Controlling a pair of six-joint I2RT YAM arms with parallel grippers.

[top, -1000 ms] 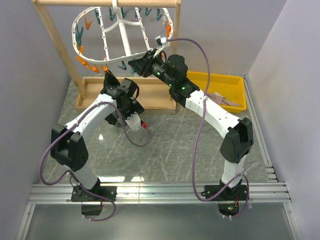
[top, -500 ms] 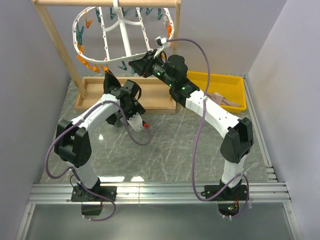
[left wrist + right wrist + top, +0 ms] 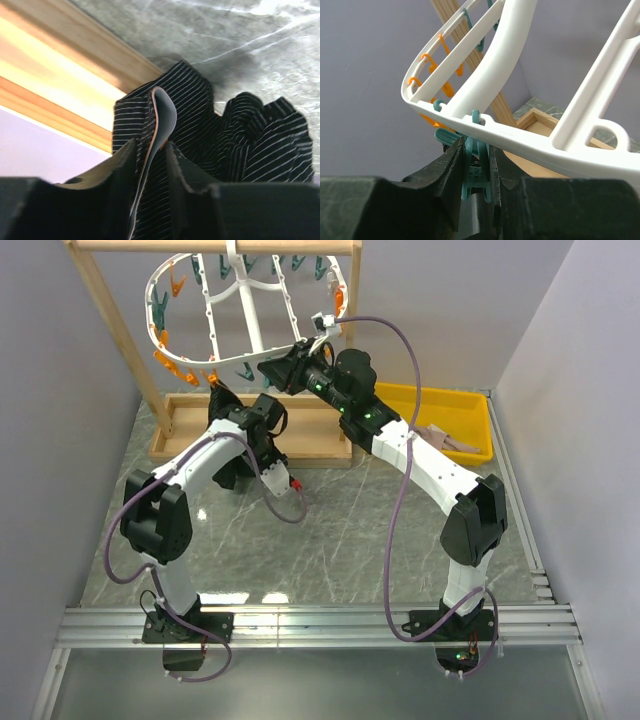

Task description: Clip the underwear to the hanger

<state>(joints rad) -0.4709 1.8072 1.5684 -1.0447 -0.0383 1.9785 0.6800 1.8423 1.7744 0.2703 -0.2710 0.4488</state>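
The underwear [image 3: 250,130], black with thin white stripes, hangs from an orange peg on the hanger, above the marble floor [image 3: 240,40]. Its waistband [image 3: 165,115] stands up in a fold. My left gripper [image 3: 151,150] is closing on that fold, one finger on each side. From above, the underwear [image 3: 222,478] shows both above and below my left arm, and the fingers are hidden. The white oval hanger [image 3: 255,310] hangs from the wooden frame. At its near rim [image 3: 510,50], my right gripper [image 3: 476,147] is shut on a teal peg [image 3: 479,165] hanging below the rim.
The wooden frame [image 3: 110,330] stands on its tray-like wooden base [image 3: 190,430] at the back left. A yellow bin [image 3: 450,415] at the back right holds a pinkish-beige cloth [image 3: 440,435]. Orange and teal pegs [image 3: 165,350] line the hanger. Grey walls close in both sides.
My left arm's elbow has swung right and forward, and the left jaws have narrowed onto the waistband fold. The right arm and the hanger have not moved.
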